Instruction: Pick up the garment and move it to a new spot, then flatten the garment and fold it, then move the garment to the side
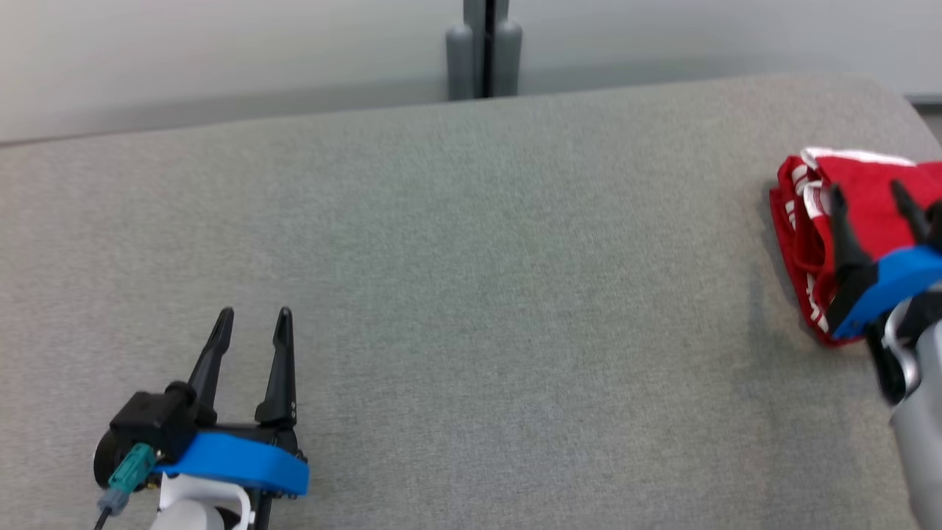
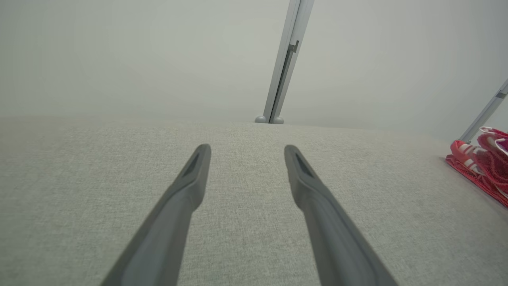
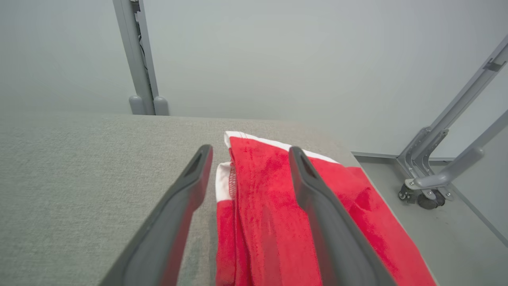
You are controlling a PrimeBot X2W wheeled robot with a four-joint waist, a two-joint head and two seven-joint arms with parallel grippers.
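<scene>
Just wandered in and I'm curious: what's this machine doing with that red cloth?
The robot is handling a red garment on a grey table. The garment lies folded by the table's right edge, with the right hand open above it, not gripping. The left hand sits open over bare table, away from it.

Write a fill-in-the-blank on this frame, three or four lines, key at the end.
The folded garment is ___ with white trim. It lies near the table's ___ end, by one of the robot's sides. The right gripper is above it, jaws ___. The left gripper holds ___.
Missing: red; right; open; nothing.
</scene>
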